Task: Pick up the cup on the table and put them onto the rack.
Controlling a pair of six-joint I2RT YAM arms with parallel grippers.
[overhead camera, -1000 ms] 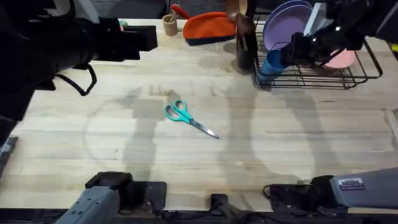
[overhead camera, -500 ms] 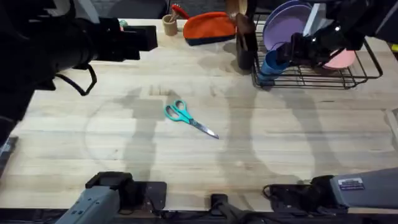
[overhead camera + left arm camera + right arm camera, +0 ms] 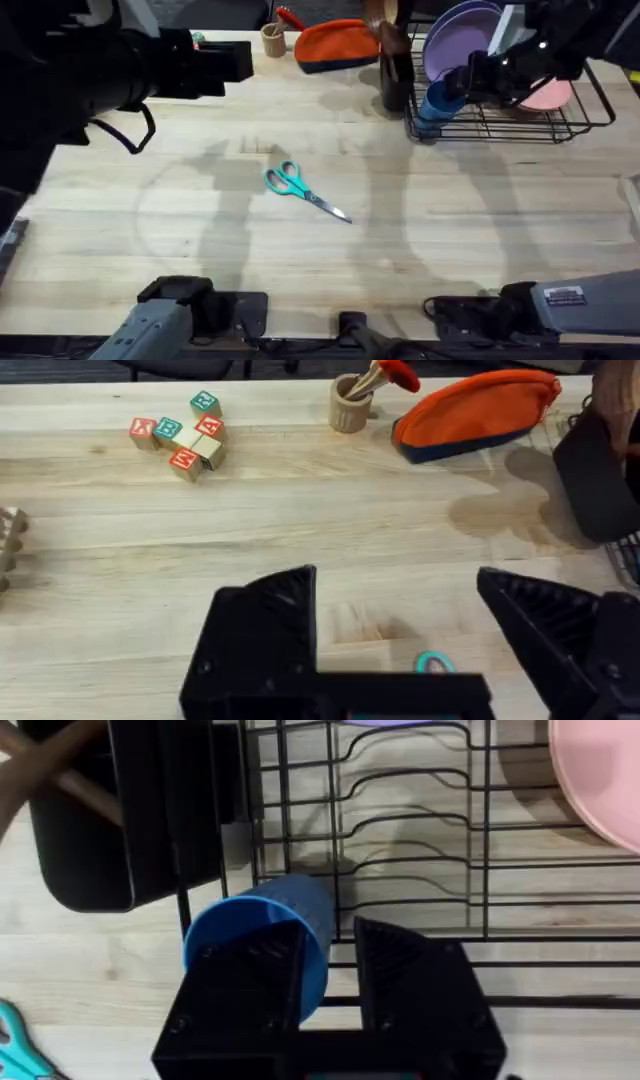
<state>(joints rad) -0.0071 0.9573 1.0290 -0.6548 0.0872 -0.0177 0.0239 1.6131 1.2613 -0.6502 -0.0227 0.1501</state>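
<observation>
The blue cup [image 3: 437, 101] rests tilted in the near left corner of the black wire rack [image 3: 560, 126]. My right gripper [image 3: 468, 80] is partly open around its wall. In the right wrist view one finger [image 3: 262, 963] sits inside the cup [image 3: 270, 915] mouth and the other is outside, clear of the wall, above the rack wires [image 3: 420, 870]. My left gripper [image 3: 400, 630] is open and holds nothing, well above the table [image 3: 200, 240] at the far left [image 3: 232, 62].
Teal scissors [image 3: 295, 186] lie mid-table. A dark utensil holder [image 3: 392, 70] stands against the rack's left side. In the rack lean a purple plate [image 3: 455, 40] and a pink plate [image 3: 548, 95]. At the back are an orange pouch [image 3: 335, 45], a wooden cup [image 3: 273, 40] and letter blocks [image 3: 180, 440].
My right gripper has opened partway around the wall of the blue cup in the rack's corner. The left arm has not moved.
</observation>
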